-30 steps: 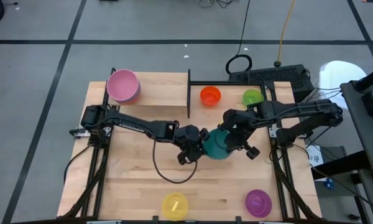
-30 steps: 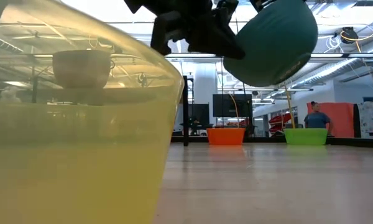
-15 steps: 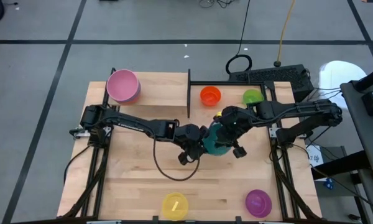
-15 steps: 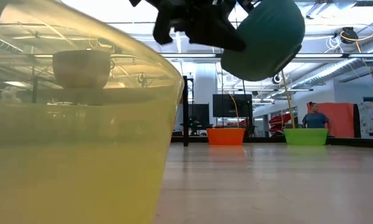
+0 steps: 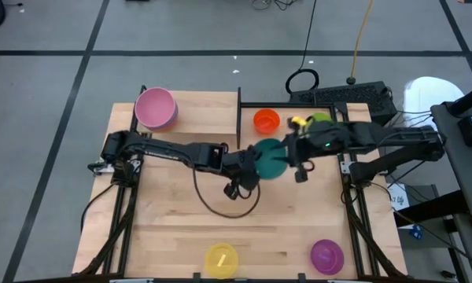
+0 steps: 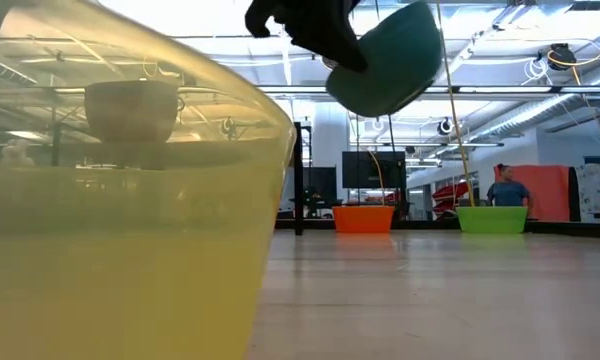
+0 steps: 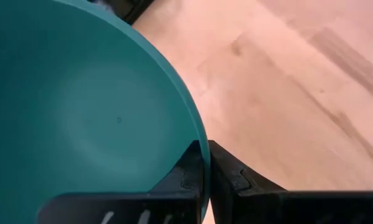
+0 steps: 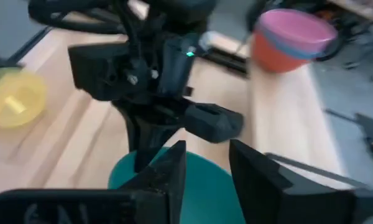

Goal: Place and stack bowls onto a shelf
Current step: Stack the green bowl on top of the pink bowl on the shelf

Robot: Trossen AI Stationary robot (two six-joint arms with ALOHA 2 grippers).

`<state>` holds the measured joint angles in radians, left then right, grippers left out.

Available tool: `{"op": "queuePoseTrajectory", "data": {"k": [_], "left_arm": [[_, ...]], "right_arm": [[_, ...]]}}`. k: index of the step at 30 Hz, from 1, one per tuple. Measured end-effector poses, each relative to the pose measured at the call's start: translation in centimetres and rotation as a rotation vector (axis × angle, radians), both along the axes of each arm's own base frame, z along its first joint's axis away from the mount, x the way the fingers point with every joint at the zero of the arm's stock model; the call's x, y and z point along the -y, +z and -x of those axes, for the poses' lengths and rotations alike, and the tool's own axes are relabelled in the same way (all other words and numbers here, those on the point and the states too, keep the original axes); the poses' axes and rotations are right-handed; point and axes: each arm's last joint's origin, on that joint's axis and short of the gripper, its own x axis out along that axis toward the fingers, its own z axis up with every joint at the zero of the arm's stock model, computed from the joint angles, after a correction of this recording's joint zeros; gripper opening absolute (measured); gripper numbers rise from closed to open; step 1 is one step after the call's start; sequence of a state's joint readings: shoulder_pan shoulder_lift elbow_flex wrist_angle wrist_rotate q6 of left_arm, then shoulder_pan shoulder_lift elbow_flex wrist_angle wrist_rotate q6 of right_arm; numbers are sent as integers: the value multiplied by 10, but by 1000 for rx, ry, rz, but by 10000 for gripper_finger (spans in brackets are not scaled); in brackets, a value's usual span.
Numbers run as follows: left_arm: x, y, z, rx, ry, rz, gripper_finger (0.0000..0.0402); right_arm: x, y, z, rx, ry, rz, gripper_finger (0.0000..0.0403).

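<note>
A teal bowl (image 5: 269, 159) hangs tilted above the middle of the table, with my left gripper (image 5: 250, 164) shut on its left rim. My right gripper (image 5: 296, 155) stands open just right of the bowl; the right wrist view shows its fingers apart over the teal bowl (image 8: 202, 186). A pink-topped stack of bowls (image 5: 156, 108) stands on the pale shelf (image 5: 208, 101), left of its black upright (image 5: 238, 118). The orange bowl (image 5: 266, 120) and the green bowl (image 5: 320, 122) rest on the table at the far side; the yellow bowl (image 5: 220, 258) and the purple bowl (image 5: 326, 255) rest near the front edge. My left gripper pinches the teal bowl's rim (image 7: 202, 140), one finger inside the bowl and one outside. It comes slanting down from the table's left. The bowl is lifted clear of the table and tilted, its bottom (image 6: 375, 95) lower than the held rim.
The yellow bowl (image 6: 110, 220) stands right in front of the low camera and hides the left half of that view. A black cable (image 5: 220, 206) hangs in a loop from the left arm. A person (image 6: 507, 190) stands far off in the room.
My right gripper has opened, let go of the teal bowl, and drawn up and back toward the table's right and far side. My left gripper has risen and carried the bowl toward the far edge, turning it so it tilts differently.
</note>
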<state>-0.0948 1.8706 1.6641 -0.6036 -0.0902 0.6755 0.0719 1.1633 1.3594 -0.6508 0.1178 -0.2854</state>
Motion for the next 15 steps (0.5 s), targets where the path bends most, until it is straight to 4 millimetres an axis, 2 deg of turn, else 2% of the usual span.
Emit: {"op": "queuePoseTrajectory", "data": {"k": [5, 10, 15], "left_arm": [[-13, 25, 2, -1, 147, -21, 7], [-27, 65, 8, 47, 284, -77, 7], [-48, 109, 24, 89, 454, -29, 7]], "right_arm": [[4, 17, 24, 89, -68, 19, 125], [5, 27, 46, 137, -68, 13, 122], [7, 34, 64, 167, -68, 16, 122]]}}
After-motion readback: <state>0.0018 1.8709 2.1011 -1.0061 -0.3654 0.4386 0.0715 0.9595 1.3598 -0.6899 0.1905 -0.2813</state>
